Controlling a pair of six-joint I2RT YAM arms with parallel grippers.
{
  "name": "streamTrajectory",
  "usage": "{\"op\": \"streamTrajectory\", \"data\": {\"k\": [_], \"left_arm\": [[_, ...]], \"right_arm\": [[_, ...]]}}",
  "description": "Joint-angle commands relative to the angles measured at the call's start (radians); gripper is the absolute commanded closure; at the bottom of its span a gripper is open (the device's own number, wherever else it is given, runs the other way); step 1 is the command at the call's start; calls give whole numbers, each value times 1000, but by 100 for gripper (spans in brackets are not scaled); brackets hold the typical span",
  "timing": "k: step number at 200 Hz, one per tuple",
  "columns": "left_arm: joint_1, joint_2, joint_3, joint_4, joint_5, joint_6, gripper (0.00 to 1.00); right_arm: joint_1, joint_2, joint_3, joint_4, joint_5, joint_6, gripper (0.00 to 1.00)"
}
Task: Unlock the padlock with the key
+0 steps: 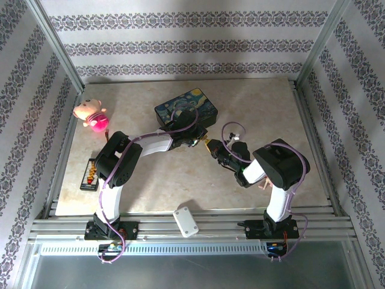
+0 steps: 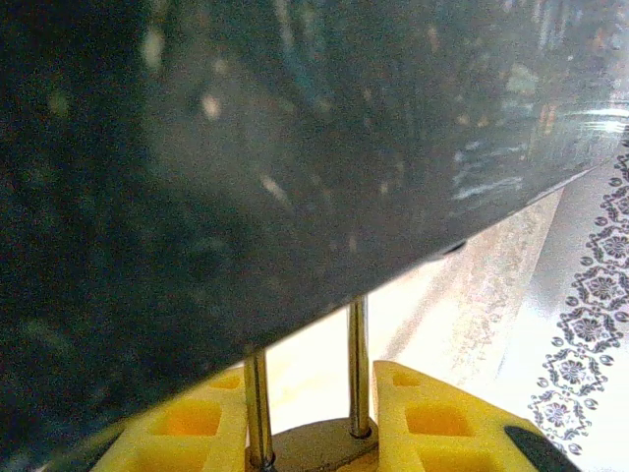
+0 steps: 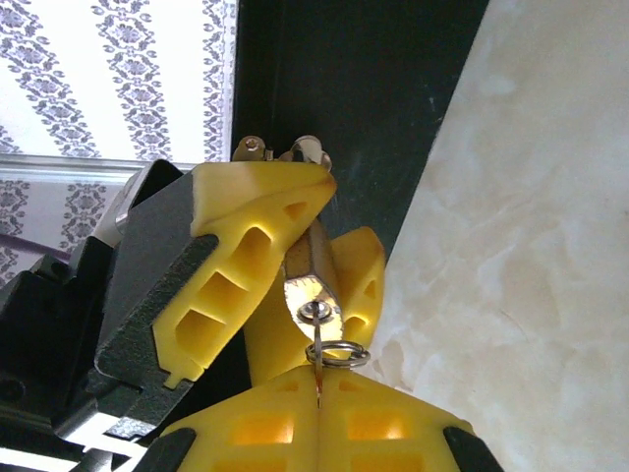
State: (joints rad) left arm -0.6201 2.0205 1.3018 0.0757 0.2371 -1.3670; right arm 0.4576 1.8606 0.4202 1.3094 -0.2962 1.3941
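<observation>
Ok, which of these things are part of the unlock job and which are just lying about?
In the job: padlock, in the left gripper; key, in the right gripper.
Lying about: dark blue tin, pink toy, bead frame, white box.

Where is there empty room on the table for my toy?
Widest bare patch: the beige marble tabletop between the dark blue painted tin and the right rail. Another lies between the two arms. It is crowded just before the tin, where the left gripper, holding the tiny brass padlock, meets the right gripper's small metal key.
</observation>
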Motion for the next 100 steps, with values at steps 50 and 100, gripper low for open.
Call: {"op": "streamTrajectory", "data": {"k": [50, 100], "left_arm": [[-27, 8, 2, -11, 99, -24, 92], [-30, 2, -4, -13, 105, -21, 92]], "right_arm": [[-9, 28, 58, 8, -24, 10, 100], [-25, 52, 126, -53, -59, -31, 100]]}}
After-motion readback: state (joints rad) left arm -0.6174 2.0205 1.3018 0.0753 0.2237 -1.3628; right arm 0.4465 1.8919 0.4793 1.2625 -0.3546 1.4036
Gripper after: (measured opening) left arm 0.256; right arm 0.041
